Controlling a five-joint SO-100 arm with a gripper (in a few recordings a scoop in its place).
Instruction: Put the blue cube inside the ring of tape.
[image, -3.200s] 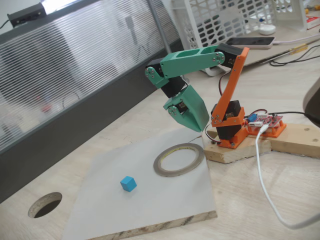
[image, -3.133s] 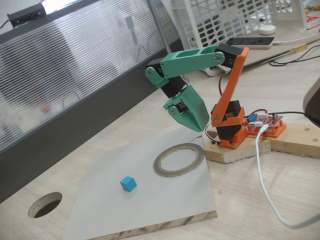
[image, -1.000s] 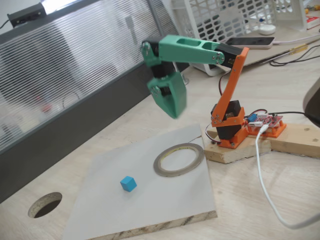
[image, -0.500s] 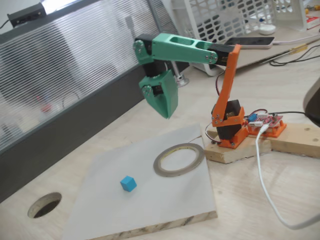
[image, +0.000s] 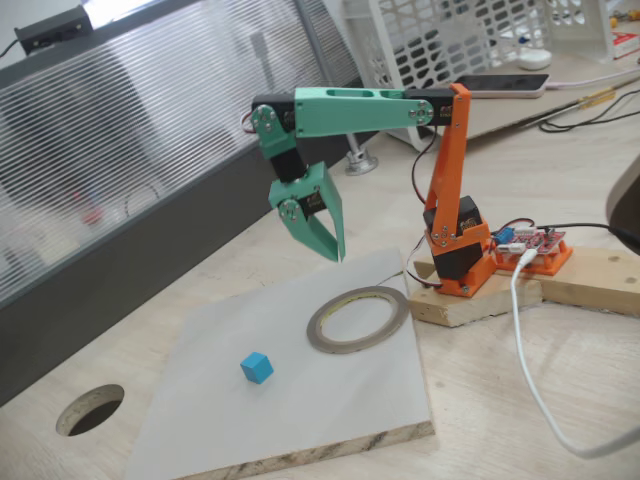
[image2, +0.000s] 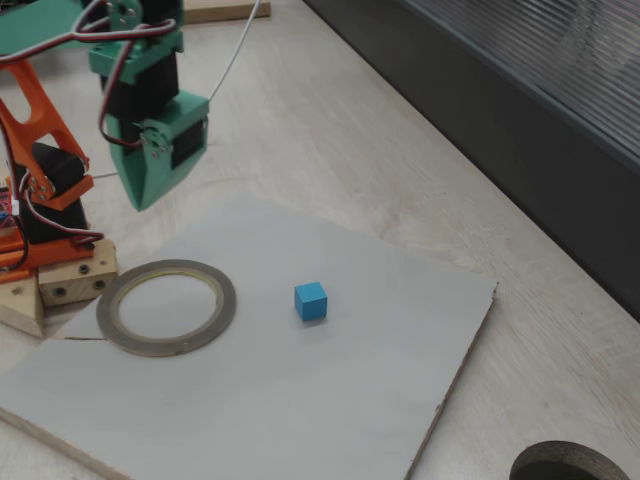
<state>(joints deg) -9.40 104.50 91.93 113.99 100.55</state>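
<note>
- While lying alone on the pale grey board, the blue cube sits outside the ring of tape, apart from it.
- Ring flat on the board's far right part in a fixed view, beside the wooden base block.
- Green gripper hangs above the board's far edge, empty, fingers pointing down and pressed together.
- Round hole in the tabletop, near left.

A hobby workbench or maker lab: a pale wood table with a round hole, a 3D-printed arm screwed to a wood block, a bare red circuit board, loose cables, a white plastic crate and a phone.
</note>
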